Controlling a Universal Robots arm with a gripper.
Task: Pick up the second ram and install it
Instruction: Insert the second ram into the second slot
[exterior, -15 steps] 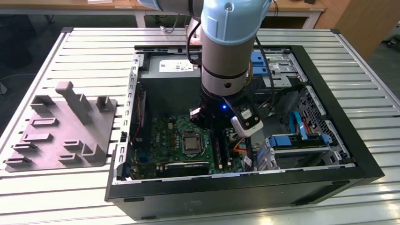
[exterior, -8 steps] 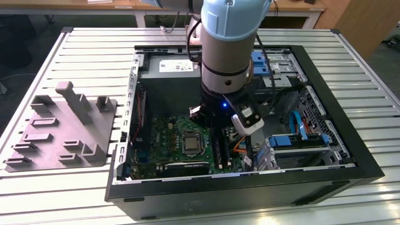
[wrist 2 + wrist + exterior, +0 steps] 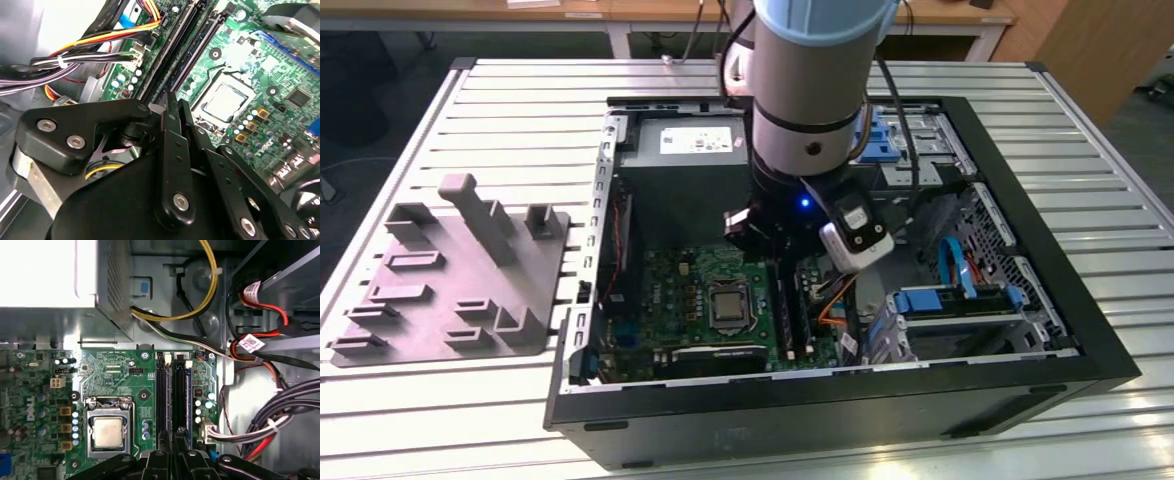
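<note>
A pale slatted metal table is filling most of the exterior view. An open black computer case is lying on it across the centre and right of the frame, and a grey plastic fixture is sitting at centre left.

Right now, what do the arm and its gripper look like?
The arm is a thick silver-grey cylinder with a pale blue cap and black cables running down it, with a small blue light. The gripper is matte black, built from linked bars with silver screws.
</note>
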